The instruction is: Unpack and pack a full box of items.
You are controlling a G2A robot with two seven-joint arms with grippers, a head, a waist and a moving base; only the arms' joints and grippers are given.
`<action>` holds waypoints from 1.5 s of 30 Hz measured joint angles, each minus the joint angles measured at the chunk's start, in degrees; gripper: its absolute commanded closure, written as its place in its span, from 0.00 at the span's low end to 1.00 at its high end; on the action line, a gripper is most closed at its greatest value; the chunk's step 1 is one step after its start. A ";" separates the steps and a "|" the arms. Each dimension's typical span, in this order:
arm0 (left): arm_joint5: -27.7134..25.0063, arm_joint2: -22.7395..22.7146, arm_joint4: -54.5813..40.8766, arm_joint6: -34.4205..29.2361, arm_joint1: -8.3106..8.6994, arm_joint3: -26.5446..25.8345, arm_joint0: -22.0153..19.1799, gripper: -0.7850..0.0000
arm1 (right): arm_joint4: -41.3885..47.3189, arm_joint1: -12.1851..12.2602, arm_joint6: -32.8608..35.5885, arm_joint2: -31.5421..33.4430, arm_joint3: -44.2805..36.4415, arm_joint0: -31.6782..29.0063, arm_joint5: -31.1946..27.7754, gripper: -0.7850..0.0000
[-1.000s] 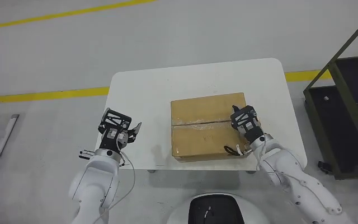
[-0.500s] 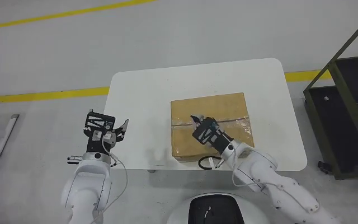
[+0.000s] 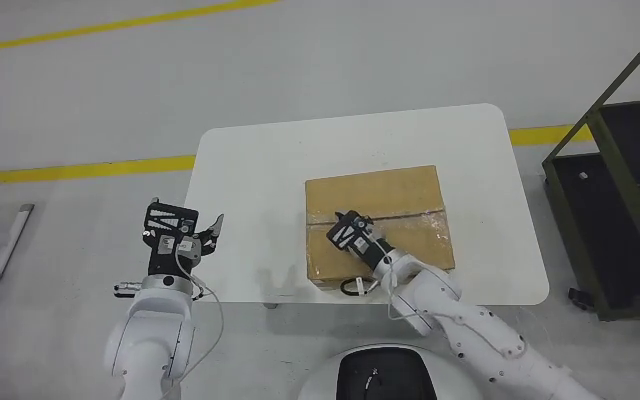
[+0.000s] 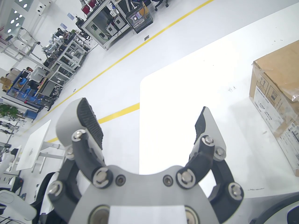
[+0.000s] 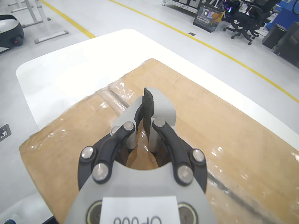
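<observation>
A closed cardboard box [image 3: 380, 222] sits on the white table [image 3: 260, 160], its flaps sealed with clear tape along the middle seam [image 5: 116, 99]. My right gripper [image 3: 345, 228] is shut with nothing in it, its tips resting over the taped seam near the box's left end; in the right wrist view the gripper [image 5: 146, 108] points slantwise across the tape. My left gripper [image 3: 185, 232] hangs open off the table's left front edge, well away from the box; the left wrist view shows this gripper [image 4: 149, 122] open, and the box side [image 4: 275, 99] with its labels.
A dark metal rack [image 3: 600, 190] stands to the right of the table. Yellow floor lines [image 3: 90, 168] run behind and beside the table. Bare tabletop lies left of the box and behind it.
My right gripper has slid from the box's right end along the seam to its left end. My left gripper has drawn back leftwards off the table edge.
</observation>
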 measured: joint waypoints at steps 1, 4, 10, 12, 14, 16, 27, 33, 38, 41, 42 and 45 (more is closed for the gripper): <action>0.00 0.00 0.00 0.00 0.00 0.00 0.00 0.00 | -0.10 0.25 0.17 1.21 -0.64 -0.89 -0.16 1.00; 0.00 0.00 0.00 0.00 0.00 0.00 0.00 0.00 | -0.44 0.91 0.82 4.22 -2.57 -3.35 -0.69 1.00; 0.00 0.00 0.00 0.00 0.00 0.00 0.00 0.00 | -1.60 1.97 1.43 9.54 -5.53 -7.81 -1.81 1.00; 0.00 0.00 0.00 0.00 0.00 0.00 0.00 0.00 | -1.81 2.29 1.49 11.28 -6.41 -9.18 -2.04 1.00; 0.00 0.00 0.00 0.00 0.00 0.00 0.00 0.00 | -2.36 2.67 1.55 13.36 -7.33 -10.57 -2.58 1.00; 0.00 0.00 0.00 0.00 0.00 0.00 0.00 0.00 | -2.96 3.01 1.51 15.27 -8.16 -11.92 -3.10 1.00; 0.00 0.00 0.00 0.00 0.00 0.00 0.00 0.00 | -1.26 4.17 0.59 25.33 -12.54 -18.76 -3.04 1.00; 0.00 0.00 0.00 0.00 0.00 0.00 0.00 0.00 | 3.08 4.21 -0.24 29.25 -17.12 -21.17 -2.16 1.00; 0.00 0.00 0.00 0.00 0.00 0.00 0.00 0.00 | 1.74 3.26 0.16 21.35 -19.82 -17.02 -6.54 1.00; 0.00 0.00 0.00 0.00 0.00 0.00 0.00 0.00 | -1.67 1.94 0.17 12.91 -17.08 -11.48 -8.29 1.00; 0.00 0.00 0.00 0.00 0.00 0.00 0.00 0.00 | -2.71 1.43 0.12 10.34 -15.68 -9.71 -8.30 1.00; 0.00 0.00 0.00 0.00 0.00 0.00 0.00 0.00 | -4.37 -0.43 0.47 3.28 -9.64 -4.21 -6.39 1.00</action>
